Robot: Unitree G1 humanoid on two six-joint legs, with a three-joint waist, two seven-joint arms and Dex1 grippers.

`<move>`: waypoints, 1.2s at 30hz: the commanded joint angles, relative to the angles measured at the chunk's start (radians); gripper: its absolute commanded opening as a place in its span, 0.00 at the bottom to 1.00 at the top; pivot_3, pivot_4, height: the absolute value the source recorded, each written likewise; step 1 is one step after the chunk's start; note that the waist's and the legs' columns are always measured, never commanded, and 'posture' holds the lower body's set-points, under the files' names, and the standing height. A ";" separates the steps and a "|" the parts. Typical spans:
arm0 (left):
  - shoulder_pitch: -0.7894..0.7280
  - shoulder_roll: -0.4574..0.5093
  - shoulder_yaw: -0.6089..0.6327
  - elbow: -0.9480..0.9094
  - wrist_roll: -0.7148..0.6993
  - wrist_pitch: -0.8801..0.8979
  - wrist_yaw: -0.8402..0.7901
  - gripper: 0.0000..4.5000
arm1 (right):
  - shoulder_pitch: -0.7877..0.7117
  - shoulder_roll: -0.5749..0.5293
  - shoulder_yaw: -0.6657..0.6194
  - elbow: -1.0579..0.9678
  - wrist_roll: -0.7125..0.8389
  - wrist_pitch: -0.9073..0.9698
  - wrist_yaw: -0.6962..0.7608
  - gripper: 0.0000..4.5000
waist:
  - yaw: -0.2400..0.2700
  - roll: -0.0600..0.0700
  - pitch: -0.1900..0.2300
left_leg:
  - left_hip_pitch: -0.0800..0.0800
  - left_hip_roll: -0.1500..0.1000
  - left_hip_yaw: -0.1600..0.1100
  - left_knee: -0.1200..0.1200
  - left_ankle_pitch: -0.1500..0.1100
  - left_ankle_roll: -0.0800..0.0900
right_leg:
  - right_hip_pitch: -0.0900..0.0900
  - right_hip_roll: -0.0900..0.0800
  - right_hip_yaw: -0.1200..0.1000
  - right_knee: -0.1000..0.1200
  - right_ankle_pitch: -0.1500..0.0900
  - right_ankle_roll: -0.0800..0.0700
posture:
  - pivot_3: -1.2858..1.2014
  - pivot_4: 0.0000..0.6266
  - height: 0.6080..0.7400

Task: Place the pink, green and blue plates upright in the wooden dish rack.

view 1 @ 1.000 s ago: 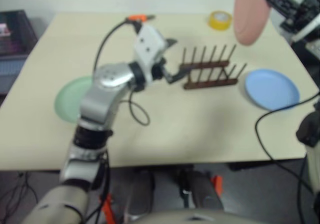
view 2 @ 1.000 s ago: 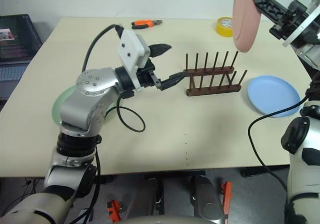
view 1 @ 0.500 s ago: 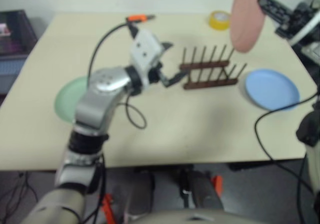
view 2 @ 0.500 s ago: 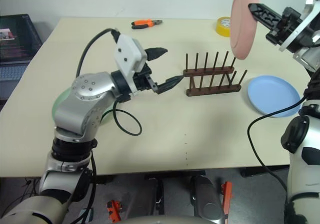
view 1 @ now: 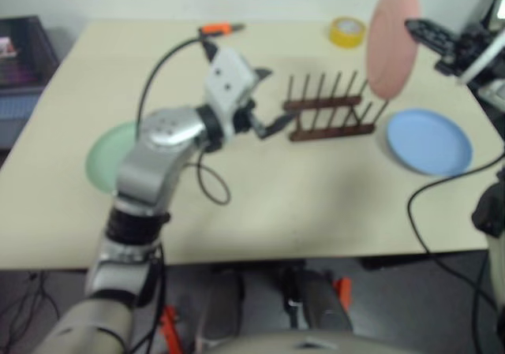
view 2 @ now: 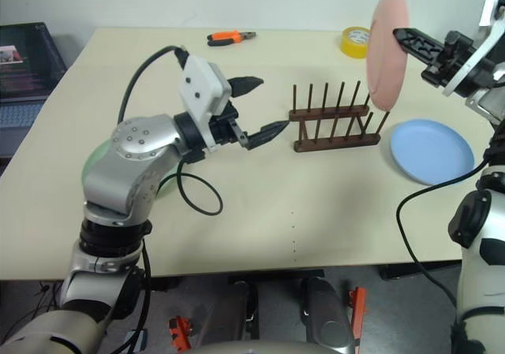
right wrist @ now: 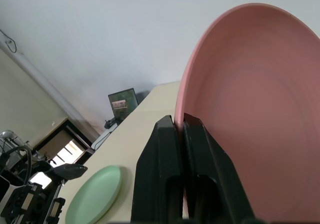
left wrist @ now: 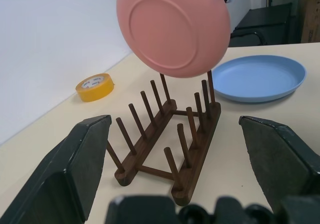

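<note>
The pink plate [view 2: 387,50] hangs upright in the air just above the right end of the wooden dish rack [view 2: 335,121]. My right gripper [view 2: 398,35] is shut on its rim, and its fingers [right wrist: 170,149] pinch the edge. The rack's pegs hold nothing. Flat on the table to the right of the rack lies the blue plate [view 2: 432,150]. The green plate [view 1: 106,157] lies at the left, partly hidden behind my left arm. My left gripper [view 2: 267,103] is open and empty, level, just left of the rack and pointing at it.
A yellow tape roll [view 2: 354,41] sits behind the rack near the table's far edge. Orange-handled pliers [view 2: 230,36] lie at the far middle. A laptop [view 2: 28,62] stands off the table's left side. A black cable loops on the table beside my left arm.
My right gripper has brought the pink plate down towards the rack's right end and tilted it slightly. The left gripper has stayed open beside the rack.
</note>
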 commanded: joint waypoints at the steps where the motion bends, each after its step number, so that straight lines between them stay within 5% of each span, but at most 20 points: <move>1: -0.009 0.001 0.018 -0.045 -0.006 -0.005 0.008 1.00 | -0.013 -0.029 -0.008 -0.033 0.004 0.004 0.020 0.00 | 0.000 0.000 0.000 | 0.000 0.000 0.000 0.000 0.000 0.000 | 0.000 0.000 0.000 0.000 0.000 0.000 | 0.52 0.24 1.00; 36: 0.000 0.003 0.018 -0.055 -0.005 0.005 0.014 1.00 | -0.010 -0.029 0.019 -0.080 -0.006 0.079 0.088 0.00 | 0.000 0.000 0.000 | 0.001 0.000 0.000 0.000 0.000 0.000 | 0.000 0.000 0.000 0.000 0.000 0.000 | 0.52 0.24 1.00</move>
